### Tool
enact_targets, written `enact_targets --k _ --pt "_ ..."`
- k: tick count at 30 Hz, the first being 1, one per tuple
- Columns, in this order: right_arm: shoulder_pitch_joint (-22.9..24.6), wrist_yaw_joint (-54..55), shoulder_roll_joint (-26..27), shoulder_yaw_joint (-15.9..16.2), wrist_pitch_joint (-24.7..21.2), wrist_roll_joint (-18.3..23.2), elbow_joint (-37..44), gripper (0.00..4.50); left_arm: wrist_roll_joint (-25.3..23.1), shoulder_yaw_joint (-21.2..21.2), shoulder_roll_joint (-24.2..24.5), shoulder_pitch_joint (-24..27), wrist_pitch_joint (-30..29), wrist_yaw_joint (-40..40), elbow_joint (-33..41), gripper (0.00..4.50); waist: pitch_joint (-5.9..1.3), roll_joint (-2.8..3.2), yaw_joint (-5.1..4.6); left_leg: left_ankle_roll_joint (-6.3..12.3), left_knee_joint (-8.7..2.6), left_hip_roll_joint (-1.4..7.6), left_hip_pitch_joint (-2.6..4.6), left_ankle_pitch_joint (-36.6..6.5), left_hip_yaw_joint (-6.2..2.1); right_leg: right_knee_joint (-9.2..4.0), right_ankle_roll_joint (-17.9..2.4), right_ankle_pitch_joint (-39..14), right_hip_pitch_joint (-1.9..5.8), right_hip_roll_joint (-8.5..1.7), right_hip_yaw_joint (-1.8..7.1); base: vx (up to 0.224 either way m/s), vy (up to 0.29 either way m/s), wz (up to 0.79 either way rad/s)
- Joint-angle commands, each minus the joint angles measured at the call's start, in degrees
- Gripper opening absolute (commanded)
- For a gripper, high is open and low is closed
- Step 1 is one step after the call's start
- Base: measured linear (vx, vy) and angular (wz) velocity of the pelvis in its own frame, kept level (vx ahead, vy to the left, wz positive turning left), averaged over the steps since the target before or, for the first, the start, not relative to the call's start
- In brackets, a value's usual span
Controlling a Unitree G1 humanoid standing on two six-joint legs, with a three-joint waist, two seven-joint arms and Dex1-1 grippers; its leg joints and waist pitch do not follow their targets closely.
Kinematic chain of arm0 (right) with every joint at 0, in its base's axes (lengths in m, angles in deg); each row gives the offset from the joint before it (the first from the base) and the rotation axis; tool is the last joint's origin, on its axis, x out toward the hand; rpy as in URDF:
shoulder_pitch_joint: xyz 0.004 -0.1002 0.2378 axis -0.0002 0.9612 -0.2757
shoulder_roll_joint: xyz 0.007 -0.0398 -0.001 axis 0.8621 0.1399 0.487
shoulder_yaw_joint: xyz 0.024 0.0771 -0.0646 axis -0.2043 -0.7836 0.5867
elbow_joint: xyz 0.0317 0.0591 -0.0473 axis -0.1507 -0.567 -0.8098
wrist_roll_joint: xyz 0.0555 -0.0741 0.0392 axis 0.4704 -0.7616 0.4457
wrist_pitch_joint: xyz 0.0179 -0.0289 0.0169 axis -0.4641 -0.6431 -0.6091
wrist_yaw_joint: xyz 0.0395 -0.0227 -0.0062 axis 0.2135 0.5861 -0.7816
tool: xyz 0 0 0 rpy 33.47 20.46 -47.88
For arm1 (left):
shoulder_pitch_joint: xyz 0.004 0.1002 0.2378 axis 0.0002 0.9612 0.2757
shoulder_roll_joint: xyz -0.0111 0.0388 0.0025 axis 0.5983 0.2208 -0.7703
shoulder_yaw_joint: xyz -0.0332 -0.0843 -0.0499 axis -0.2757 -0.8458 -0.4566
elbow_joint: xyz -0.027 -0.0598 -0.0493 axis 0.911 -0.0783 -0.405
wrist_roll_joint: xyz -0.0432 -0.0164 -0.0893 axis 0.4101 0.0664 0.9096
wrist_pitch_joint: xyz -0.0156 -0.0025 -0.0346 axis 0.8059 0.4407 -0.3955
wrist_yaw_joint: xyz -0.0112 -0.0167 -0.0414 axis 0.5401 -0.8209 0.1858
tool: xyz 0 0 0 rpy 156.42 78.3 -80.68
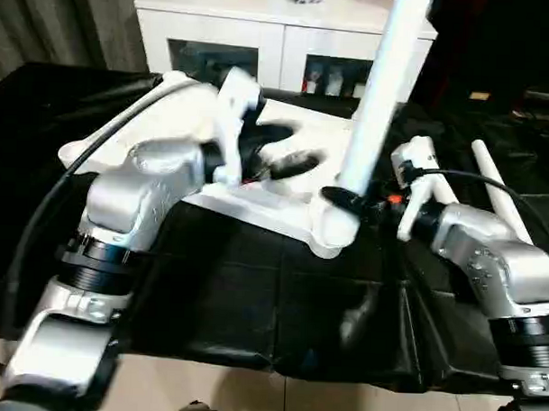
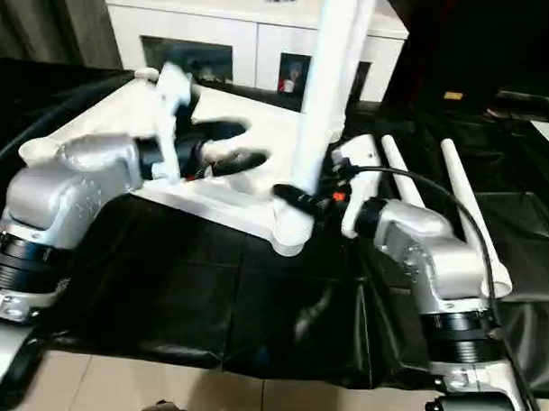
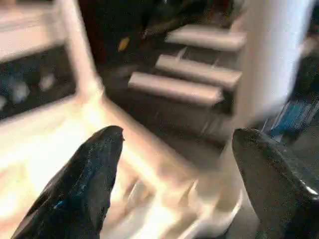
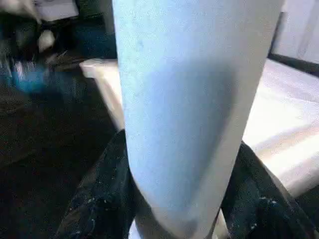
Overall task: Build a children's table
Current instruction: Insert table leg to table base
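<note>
The tabletop (image 2: 230, 199) lies before the cabinet (image 2: 253, 38); one leg (image 2: 328, 90) stands in its far right corner socket (image 2: 292, 229), spare legs (image 2: 468, 212) lying to the right.

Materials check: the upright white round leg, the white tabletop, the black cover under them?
Upright white round leg: looks like matte moulded plastic, with an even, grainless surface. White rectangular tabletop: likely the same plastic, with rounded moulded corner sockets. Black cover: probably thin plastic sheeting or coated cloth; it wrinkles and glints.

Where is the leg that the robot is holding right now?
The leg is held upright above the tabletop's near corner, at the middle of the head views, with the right gripper closed around its base.
</note>
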Motion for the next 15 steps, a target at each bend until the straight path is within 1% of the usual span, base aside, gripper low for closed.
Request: enact_targets --k 1,2,3,4,5,6,7,8,9,10,11,12,13,14,15 --pt "1.30 1.22 -0.88 -2.15 0.17 0.02 0.90 1.84 -6.58 5.41 1.62 -0.39 8.11 2.84 -6.63 3.96 -4.50 0.80 -0.50 -2.12 -4.76 1.79 1.52 -13.51 -0.80 -4.54 -9.27 -14.44 2.71 -3.09 2.50 0.000 0.000 0.00" --pt "1.84 1.16 -1.16 -2.31 -0.19 0.15 1.59 1.84 -7.79 6.63 1.50 -0.97 10.83 4.59 -9.19 3.96 -4.61 0.73 -0.46 -2.28 -4.72 1.84 1.57 -13.48 -0.79 -4.32 -9.33 -13.78 2.74 -3.10 2.51 0.000 0.000 0.00" --pt "2.54 1.04 -1.53 -2.46 -0.70 0.33 2.55 1.84 -9.09 7.93 1.21 -1.73 14.05 6.91 -12.25 3.96 -4.72 1.34 -0.37 -2.29 -4.72 1.85 1.58 -13.05 -0.85 -4.17 -9.71 -12.76 2.83 -3.21 2.52 0.000 0.000 0.00" --pt "2.69 1.03 -1.63 -2.50 -0.81 0.37 2.77 1.84 -9.35 8.20 1.14 -1.97 14.58 7.36 -12.87 3.96 -4.68 1.09 -0.41 -2.14 -4.74 1.80 1.51 -12.98 -0.78 -4.41 -9.94 -12.31 2.81 -3.19 2.51 0.000 0.000 0.00" --pt "3.25 0.98 -2.02 -2.63 -1.22 0.53 3.58 1.84 -10.32 9.23 0.90 -2.86 16.58 9.03 -15.19 3.96 -4.76 1.31 -0.56 -2.13 -4.74 1.84 1.50 -12.87 -0.83 -4.33 -10.79 -10.56 2.90 -3.13 2.47 0.000 0.000 0.00" --pt "3.72 0.99 -2.40 -2.81 -1.60 0.72 4.30 1.84 -11.16 10.08 0.62 -3.79 18.24 10.50 -17.34 3.96 -4.82 1.26 -0.48 -2.01 -4.69 1.90 1.56 -12.68 -0.79 -4.06 -11.77 -8.90 3.02 -3.17 2.50 0.000 0.000 0.00" --pt "4.34 1.35 -2.84 -3.35 -2.46 1.08 5.50 1.84 -12.12 10.81 -0.13 -5.51 20.81 12.42 -21.27 4.12 -4.91 1.53 -0.48 -2.07 -4.62 1.98 1.47 -12.51 -0.83 -3.62 -12.33 -7.84 3.14 -3.27 2.53 0.000 0.000 0.00" --pt "4.82 1.65 -3.19 -3.68 -3.13 1.28 6.46 1.84 -12.53 11.13 -0.70 -6.86 22.34 14.06 -24.41 4.22 -4.84 1.55 -0.52 -1.54 -4.52 1.71 1.62 -12.73 -0.59 -4.12 -12.54 -8.25 3.05 -3.14 2.52 0.000 0.000 0.00" --pt "5.01 1.79 -3.34 -3.80 -3.43 1.34 6.87 1.84 -12.72 11.19 -0.98 -7.52 23.13 14.66 -25.96 4.22 -4.84 1.51 -0.47 -1.43 -4.50 1.71 1.46 -12.72 -0.65 -3.93 -12.99 -8.42 3.36 -3.32 2.57 0.000 0.000 0.00" --pt "5.81 2.05 -3.79 -4.18 -4.37 1.73 8.39 1.84 -13.41 11.53 -1.55 -8.99 25.08 15.55 -29.36 4.28 -4.67 1.75 -0.66 -1.07 -4.52 1.73 1.27 -12.78 -0.64 -4.14 -13.15 -9.14 3.41 -3.42 2.59 0.000 0.000 0.00" --pt "5.93 2.08 -3.85 -4.23 -4.49 1.79 8.60 1.84 -13.51 11.57 -1.61 -9.16 25.33 15.65 -29.77 4.32 -4.69 1.64 -0.55 -0.88 -4.42 1.69 1.42 -12.98 -0.61 -4.22 -13.11 -9.84 3.39 -3.43 2.56 0.000 0.000 0.00" --pt "6.93 2.25 -4.30 -4.42 -5.52 2.28 10.30 1.84 -15.50 12.35 -2.08 -10.63 28.51 14.19 -33.32 4.32 -4.70 2.31 -0.80 -0.56 -4.36 1.60 1.21 -12.76 -0.74 -4.22 -13.19 -10.62 3.54 -3.44 2.56 0.000 0.000 0.00" --pt "8.08 2.49 -4.79 -4.66 -6.62 2.73 12.19 1.84 -17.62 12.93 -2.67 -12.14 31.53 12.22 -37.09 4.47 -4.79 1.92 -0.98 -0.19 -4.27 1.60 1.38 -12.97 -0.69 -4.55 -12.64 -11.17 3.59 -3.32 2.54 0.000 0.000 0.00" --pt "8.08 2.49 -4.79 -4.66 -6.62 2.73 12.19 1.84 -17.62 12.93 -2.67 -12.14 31.53 12.22 -37.09 4.50 -4.81 1.81 -1.12 -0.11 -4.28 1.60 1.24 -12.79 -0.71 -4.36 -12.70 -10.96 3.75 -3.35 2.56 0.000 0.000 0.00" --pt "9.34 2.74 -5.23 -5.02 -7.81 3.26 14.17 1.84 -19.58 13.54 -3.39 -13.73 33.34 10.09 -40.61 4.50 -4.83 2.16 -1.26 0.03 -4.29 1.62 1.12 -12.44 -0.80 -4.26 -12.91 -10.92 3.83 -3.47 2.52 0.000 0.000 0.00"
